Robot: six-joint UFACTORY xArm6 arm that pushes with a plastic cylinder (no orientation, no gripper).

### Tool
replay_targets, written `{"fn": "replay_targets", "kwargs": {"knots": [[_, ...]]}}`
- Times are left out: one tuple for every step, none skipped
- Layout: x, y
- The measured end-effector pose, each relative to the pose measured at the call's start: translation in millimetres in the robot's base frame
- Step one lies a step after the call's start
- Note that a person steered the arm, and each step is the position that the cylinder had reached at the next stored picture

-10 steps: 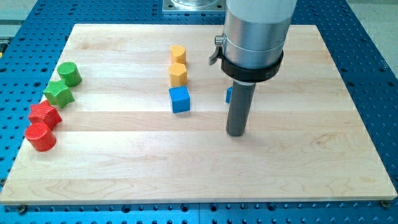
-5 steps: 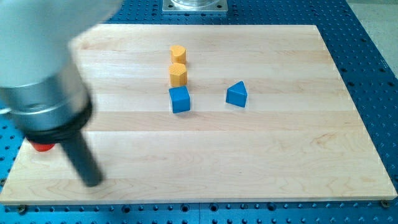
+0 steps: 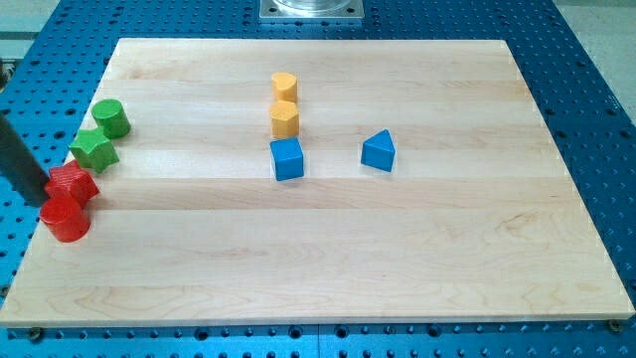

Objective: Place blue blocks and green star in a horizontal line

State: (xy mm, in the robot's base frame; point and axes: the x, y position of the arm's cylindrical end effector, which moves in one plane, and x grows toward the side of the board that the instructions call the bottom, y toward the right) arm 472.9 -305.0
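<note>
A blue cube sits near the board's middle. A blue triangular block lies to its right at about the same height. A green star sits at the view's far left, between a green cylinder above it and a red star below it. My rod enters from the view's left edge. My tip is at the board's left edge, just left of the red star and right above a red cylinder, far from the blue blocks.
Two yellow blocks stand stacked in a column just above the blue cube. The wooden board lies on a blue perforated table.
The arm swept from beside the blue triangular block across the board to the left edge. It no longer hides the left-side blocks. No block has moved.
</note>
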Motion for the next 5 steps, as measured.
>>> {"fn": "replay_targets", "kwargs": {"knots": [[-38.1,0.0],[-56.8,12.2],[-54.2,58.7],[-40.9,122.4],[-24.6,148.0]]}}
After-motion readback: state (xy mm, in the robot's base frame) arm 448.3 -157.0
